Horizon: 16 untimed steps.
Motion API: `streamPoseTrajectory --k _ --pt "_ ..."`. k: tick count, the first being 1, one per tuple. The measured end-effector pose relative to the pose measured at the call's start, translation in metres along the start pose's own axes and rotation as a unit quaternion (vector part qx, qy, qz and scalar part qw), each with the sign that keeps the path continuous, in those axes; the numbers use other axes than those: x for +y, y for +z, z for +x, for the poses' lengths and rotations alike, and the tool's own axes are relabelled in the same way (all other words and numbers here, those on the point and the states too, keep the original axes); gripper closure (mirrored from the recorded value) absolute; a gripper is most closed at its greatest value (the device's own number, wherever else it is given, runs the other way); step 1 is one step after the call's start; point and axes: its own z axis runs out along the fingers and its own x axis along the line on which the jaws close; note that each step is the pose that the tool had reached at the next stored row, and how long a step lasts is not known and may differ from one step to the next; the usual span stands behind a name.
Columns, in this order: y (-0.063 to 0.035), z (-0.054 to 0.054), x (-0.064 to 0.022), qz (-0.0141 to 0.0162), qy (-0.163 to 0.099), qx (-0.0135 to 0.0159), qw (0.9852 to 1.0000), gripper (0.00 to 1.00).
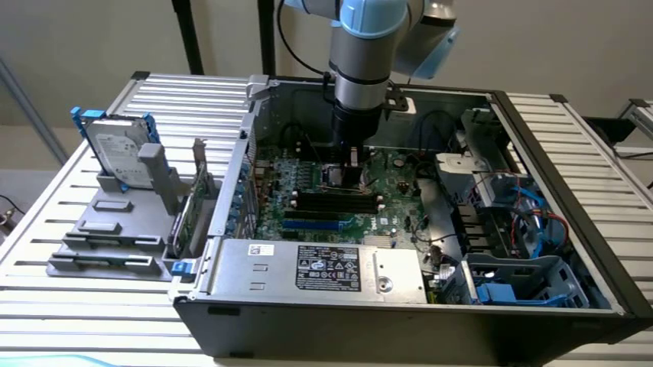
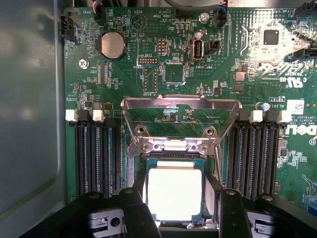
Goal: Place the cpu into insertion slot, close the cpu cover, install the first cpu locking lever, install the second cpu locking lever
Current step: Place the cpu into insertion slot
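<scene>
The cpu (image 2: 174,191), a pale square chip, lies flat inside the insertion slot (image 2: 174,160), whose silvery rim shows around it. My gripper (image 2: 181,198) is open and straddles the chip with one black finger (image 2: 134,210) on each side; a gap shows between the chip and the other finger (image 2: 232,210). The cpu cover (image 2: 181,103), a silvery frame with a window, stands swung up off the slot, past its hinged edge. In the exterior view my gripper (image 1: 345,164) reaches down into the open computer case, low over the green circuit board (image 1: 393,183).
Long black memory slots (image 2: 96,153) (image 2: 257,153) flank the socket, and a coin battery (image 2: 113,44) lies further out. The case holds a silver power supply (image 1: 316,267), cables and a blue drive cage (image 1: 521,279). Outside it, a hard drive (image 1: 118,153) stands in a grey rack.
</scene>
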Motion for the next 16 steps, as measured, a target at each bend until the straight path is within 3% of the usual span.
streamPoseTrajectory --k 2,16 --pt "0.0002 0.0002 0.0 0.0 0.0 0.0003 1.0 0.37" --pt "-0.0012 0.0004 0.0001 0.0 0.0 0.0003 1.0 0.37"
